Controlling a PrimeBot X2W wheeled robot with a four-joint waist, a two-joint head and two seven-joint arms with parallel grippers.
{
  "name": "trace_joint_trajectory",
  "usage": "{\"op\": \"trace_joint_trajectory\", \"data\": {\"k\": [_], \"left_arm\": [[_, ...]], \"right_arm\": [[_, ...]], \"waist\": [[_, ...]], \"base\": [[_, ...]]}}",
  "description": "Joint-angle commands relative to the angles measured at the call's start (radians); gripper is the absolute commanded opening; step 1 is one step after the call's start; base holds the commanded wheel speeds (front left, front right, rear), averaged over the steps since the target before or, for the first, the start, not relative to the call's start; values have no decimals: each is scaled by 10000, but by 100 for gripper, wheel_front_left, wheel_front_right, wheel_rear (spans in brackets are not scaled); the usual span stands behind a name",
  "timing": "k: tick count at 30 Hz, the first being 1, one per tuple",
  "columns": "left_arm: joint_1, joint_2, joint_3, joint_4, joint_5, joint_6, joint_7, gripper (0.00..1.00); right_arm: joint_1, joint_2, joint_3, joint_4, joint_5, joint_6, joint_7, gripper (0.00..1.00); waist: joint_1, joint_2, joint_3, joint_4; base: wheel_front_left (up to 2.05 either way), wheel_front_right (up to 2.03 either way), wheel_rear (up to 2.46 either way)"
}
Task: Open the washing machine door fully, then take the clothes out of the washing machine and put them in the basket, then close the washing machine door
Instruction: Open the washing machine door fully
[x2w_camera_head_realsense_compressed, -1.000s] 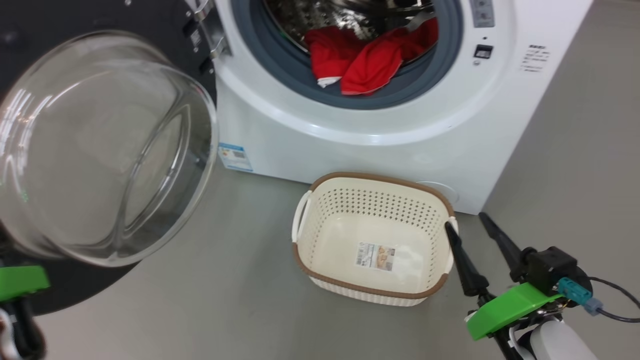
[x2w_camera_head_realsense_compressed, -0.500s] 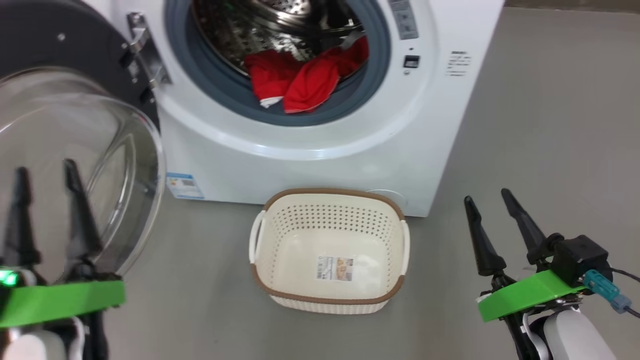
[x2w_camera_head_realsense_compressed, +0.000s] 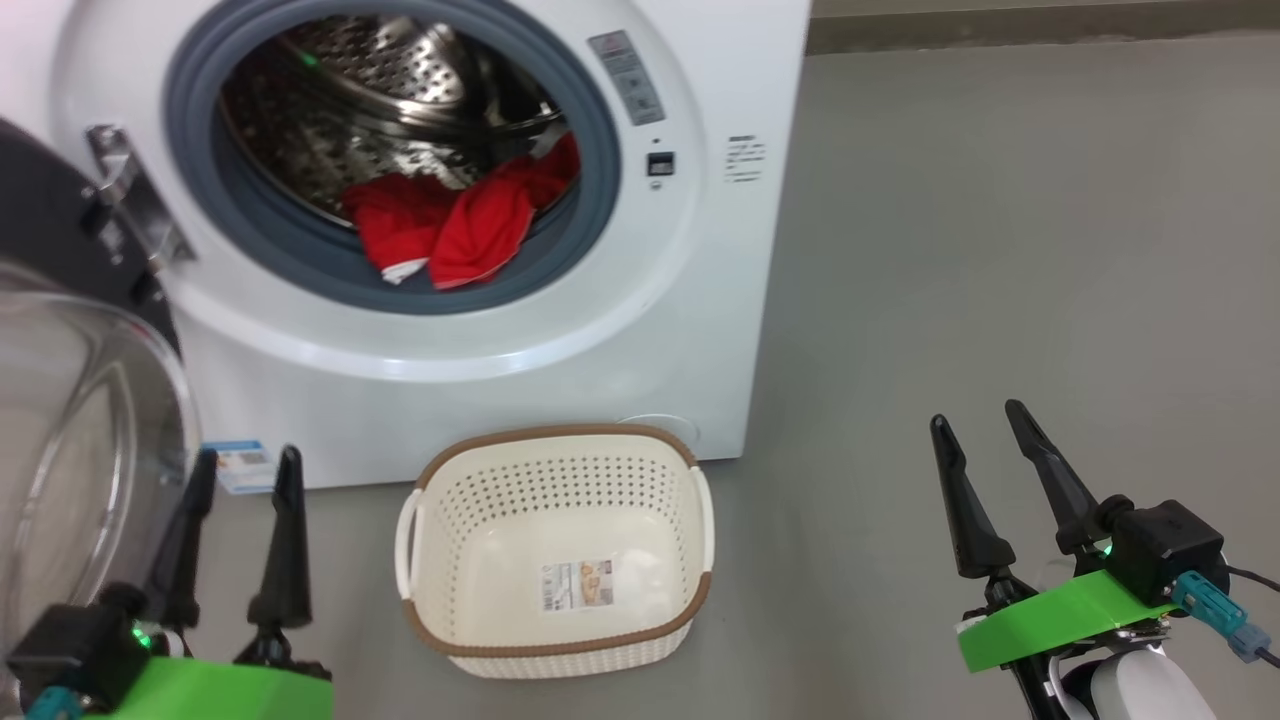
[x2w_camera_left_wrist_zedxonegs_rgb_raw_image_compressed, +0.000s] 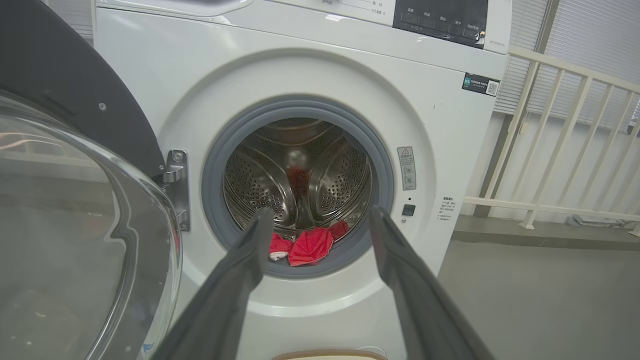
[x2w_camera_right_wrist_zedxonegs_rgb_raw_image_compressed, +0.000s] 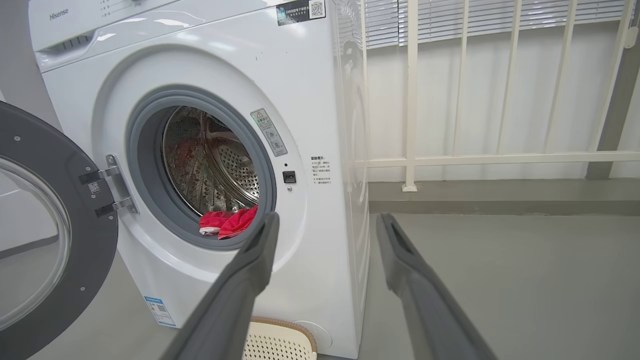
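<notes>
The washing machine (x2w_camera_head_realsense_compressed: 700, 300) stands with its door (x2w_camera_head_realsense_compressed: 60, 450) swung out to the left, the glass bowl facing me. Red clothes (x2w_camera_head_realsense_compressed: 450, 220) lie at the front of the steel drum, partly over the grey ring, and also appear as clothes (x2w_camera_left_wrist_zedxonegs_rgb_raw_image_compressed: 310, 245) and clothes (x2w_camera_right_wrist_zedxonegs_rgb_raw_image_compressed: 227, 222). The cream basket (x2w_camera_head_realsense_compressed: 550, 433) sits empty on the floor before the machine. My left gripper (x2w_camera_head_realsense_compressed: 248, 460) is open beside the door glass, left of the basket, and aims at the drum (x2w_camera_left_wrist_zedxonegs_rgb_raw_image_compressed: 320, 212). My right gripper (x2w_camera_head_realsense_compressed: 977, 417) is open over bare floor, right of the basket (x2w_camera_right_wrist_zedxonegs_rgb_raw_image_compressed: 327, 219).
Grey floor (x2w_camera_head_realsense_compressed: 1000, 250) stretches to the right of the machine. A white railing (x2w_camera_right_wrist_zedxonegs_rgb_raw_image_compressed: 410, 100) with blinds behind it runs along the back right. The open door (x2w_camera_right_wrist_zedxonegs_rgb_raw_image_compressed: 45, 230) takes up the space left of the machine. The basket's edge (x2w_camera_right_wrist_zedxonegs_rgb_raw_image_compressed: 280, 345) shows below the right fingers.
The head camera has turned right and tilted up, so machine, door and basket sit further left in view. My left gripper's fingers have come into the lower left. Both grippers stay open.
</notes>
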Motion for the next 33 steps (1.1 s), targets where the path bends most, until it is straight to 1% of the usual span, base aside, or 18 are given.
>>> {"op": "trace_joint_trajectory", "data": {"k": [1, 10, 18, 23, 33], "left_arm": [[4, 296, 262, -138, 32, -54, -18, 100], [750, 56, 161, 407, 312, 10, -193, 100], [1202, -204, 540, 497, 545, 2, -224, 100], [1438, -373, 650, 487, 664, -17, -225, 100], [1599, -512, 651, 474, 982, -36, -226, 100]], "right_arm": [[-9, 16, 214, -334, -5, 63, -65, 100], [259, -130, 198, -621, -45, 63, -65, 100], [542, -271, 316, -693, -39, 63, -65, 100], [805, -375, 371, -706, 5, 63, -65, 100], [873, -372, 364, -734, 83, 63, -65, 100]], "waist": [[0, 0, -275, -510], [0, 0, -440, -1071], [0, 0, -486, -1361], [0, 0, -545, -1463], [0, 0, -527, -1468]], "base": [[0, 0, 0], [0, 0, 0], [0, 0, 0], [0, 0, 0], [0, 0, 0]]}}
